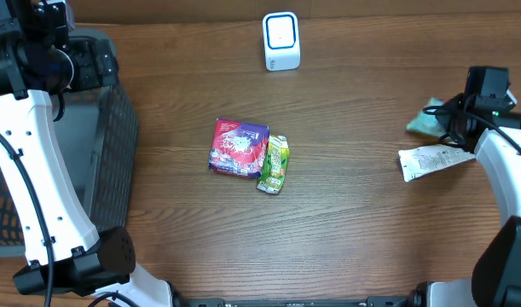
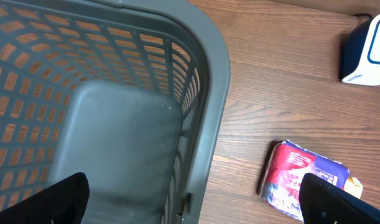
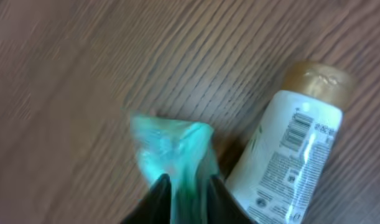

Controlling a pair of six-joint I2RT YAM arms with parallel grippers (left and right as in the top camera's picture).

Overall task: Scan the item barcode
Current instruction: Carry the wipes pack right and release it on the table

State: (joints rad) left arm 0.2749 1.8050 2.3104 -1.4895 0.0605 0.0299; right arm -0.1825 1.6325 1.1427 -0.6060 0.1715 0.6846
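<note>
right hand (image 3: 185,202): fingers close together, pinching one end of the green packet (image 3: 171,146), which hung above the surface (image 3: 84,62) | white tube (image 3: 289,149) just beside it, barcode facing up | left hand (image 2: 202,202): spread wide, holding nothing, over the grey basket (image 2: 208,93) | scanner (image 1: 281,41) stood well apart at the back | purple packet (image 1: 238,147) and green pouch (image 1: 274,164) lay touching in the middle

The teal packet (image 3: 171,146) is blurred; the white tube (image 3: 289,149) runs off the bottom edge.
</note>
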